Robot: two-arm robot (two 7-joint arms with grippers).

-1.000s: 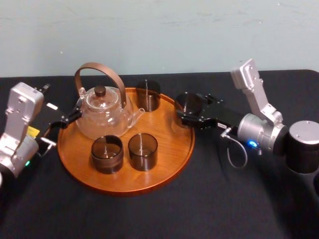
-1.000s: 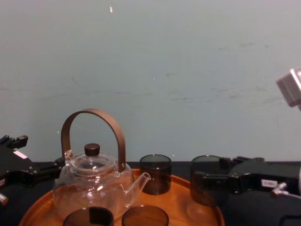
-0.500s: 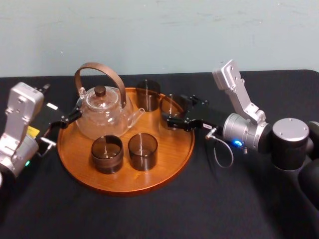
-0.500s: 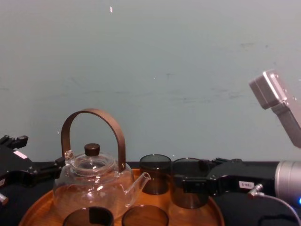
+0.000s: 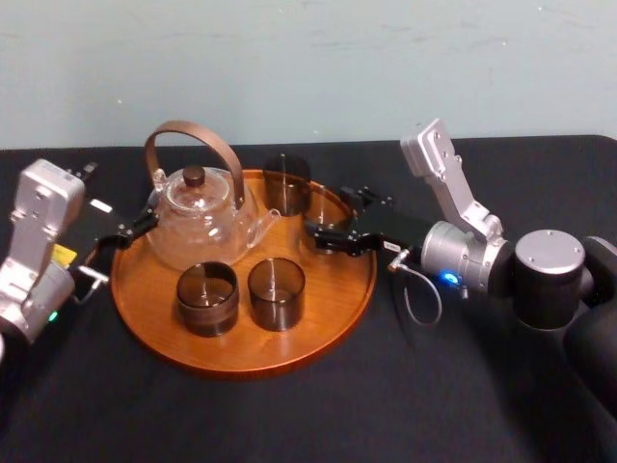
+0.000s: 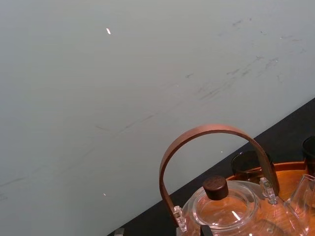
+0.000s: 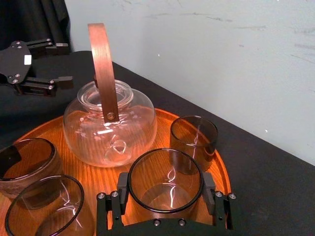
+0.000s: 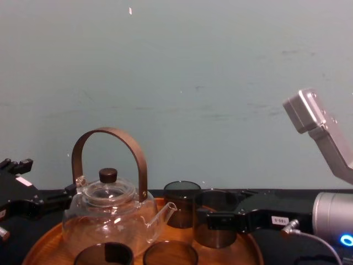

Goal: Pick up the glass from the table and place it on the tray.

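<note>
Your right gripper [image 5: 326, 234] was clamped around the glass [image 7: 165, 189], at the tray's [image 5: 241, 365] right side, mid-frame. Set down carelessly, it could have clipped the rear glass [image 5: 287, 185] or the teapot [image 5: 198, 222] spout. Your left gripper [image 7: 66, 62] sat spread at left.

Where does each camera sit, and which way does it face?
Head: on the head, looking down on the round orange-brown wooden tray on the black table; both arms show.
Chest: lower, looking across the table towards the wall; the right gripper holds a dark smoky glass cup.
Left wrist: on the left arm, facing the clear glass teapot and wall.
Right wrist: on the right arm, looking along its fingers gripping the cup; the left gripper lies beyond.
All four share the teapot.
</note>
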